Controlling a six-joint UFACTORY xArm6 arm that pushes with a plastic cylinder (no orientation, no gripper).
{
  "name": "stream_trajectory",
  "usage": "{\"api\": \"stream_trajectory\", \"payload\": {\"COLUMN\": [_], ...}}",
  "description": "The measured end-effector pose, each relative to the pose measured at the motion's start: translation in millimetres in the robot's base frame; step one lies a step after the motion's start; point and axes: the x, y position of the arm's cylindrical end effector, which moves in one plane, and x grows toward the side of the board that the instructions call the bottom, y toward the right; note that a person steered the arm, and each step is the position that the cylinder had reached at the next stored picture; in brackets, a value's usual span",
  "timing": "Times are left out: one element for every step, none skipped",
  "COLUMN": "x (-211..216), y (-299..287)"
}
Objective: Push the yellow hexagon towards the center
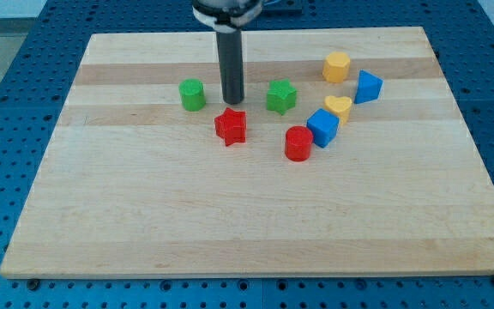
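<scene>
The yellow hexagon (336, 65) sits near the view's top right on the wooden board (230, 223). My tip (232, 102) is well to its left, between the green cylinder (192, 94) and the green star (281, 96), just above the red star (231, 126). It touches none of them that I can tell.
A blue triangular block (368, 87) lies right of the hexagon. Below it are a yellow heart (339, 107), a blue cube (322, 127) and a red cylinder (298, 143) in a diagonal row. The rod's mount shows at the view's top.
</scene>
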Motion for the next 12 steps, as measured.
{"api": "stream_trajectory", "payload": {"x": [-38,-60,-98,-135,-142,-142,-112,-61,-47,-48,-48,-48], "y": [-1,-7,-5,48,150,266,313,305,297,276,229,181]}}
